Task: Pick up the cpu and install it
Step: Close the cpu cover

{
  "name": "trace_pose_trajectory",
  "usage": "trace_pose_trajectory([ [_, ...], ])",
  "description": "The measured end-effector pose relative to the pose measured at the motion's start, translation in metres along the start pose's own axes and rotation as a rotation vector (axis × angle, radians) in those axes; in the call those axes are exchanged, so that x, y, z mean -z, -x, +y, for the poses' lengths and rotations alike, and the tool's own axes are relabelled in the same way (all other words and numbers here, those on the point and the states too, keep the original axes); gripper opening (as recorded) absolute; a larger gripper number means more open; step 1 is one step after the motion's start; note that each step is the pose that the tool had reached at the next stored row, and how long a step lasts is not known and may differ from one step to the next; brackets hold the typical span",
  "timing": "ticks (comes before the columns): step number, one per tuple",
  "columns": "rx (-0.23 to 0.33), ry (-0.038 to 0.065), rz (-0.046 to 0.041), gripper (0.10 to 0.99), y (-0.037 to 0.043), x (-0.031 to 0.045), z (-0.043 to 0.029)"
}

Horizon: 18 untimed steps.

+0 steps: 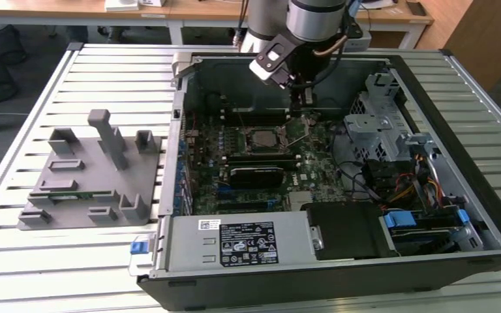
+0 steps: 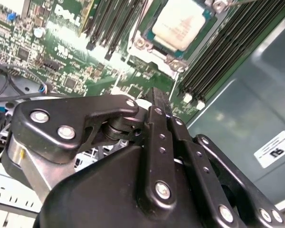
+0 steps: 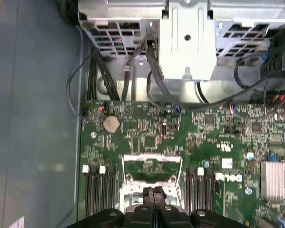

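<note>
While the cpu point(image 2: 181, 23) lies in its socket on the green board point(image 2: 71, 71), the gripper point(image 2: 155, 95) hangs near it, fingers pressed together with nothing between them.
In the second wrist view the frame edge crops the chip; its faint print and the white label point(image 2: 274, 150) on the case wall cannot be read.

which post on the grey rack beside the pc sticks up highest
The slim post near the middle of the rack; it rises well above the short blocks around it.
</note>
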State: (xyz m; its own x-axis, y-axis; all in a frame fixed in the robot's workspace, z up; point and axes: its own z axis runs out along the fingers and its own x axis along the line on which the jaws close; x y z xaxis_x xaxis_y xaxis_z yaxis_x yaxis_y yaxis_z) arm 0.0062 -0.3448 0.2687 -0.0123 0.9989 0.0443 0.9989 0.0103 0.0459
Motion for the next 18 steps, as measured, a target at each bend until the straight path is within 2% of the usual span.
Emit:
trace_pose_trajectory([
  [11,0.0,-0.006,0.0001,0.106,0.0003,-0.0033,0.0178],
  [18,0.001,-0.009,0.0001,0.106,0.0005,-0.0064,0.0246],
])
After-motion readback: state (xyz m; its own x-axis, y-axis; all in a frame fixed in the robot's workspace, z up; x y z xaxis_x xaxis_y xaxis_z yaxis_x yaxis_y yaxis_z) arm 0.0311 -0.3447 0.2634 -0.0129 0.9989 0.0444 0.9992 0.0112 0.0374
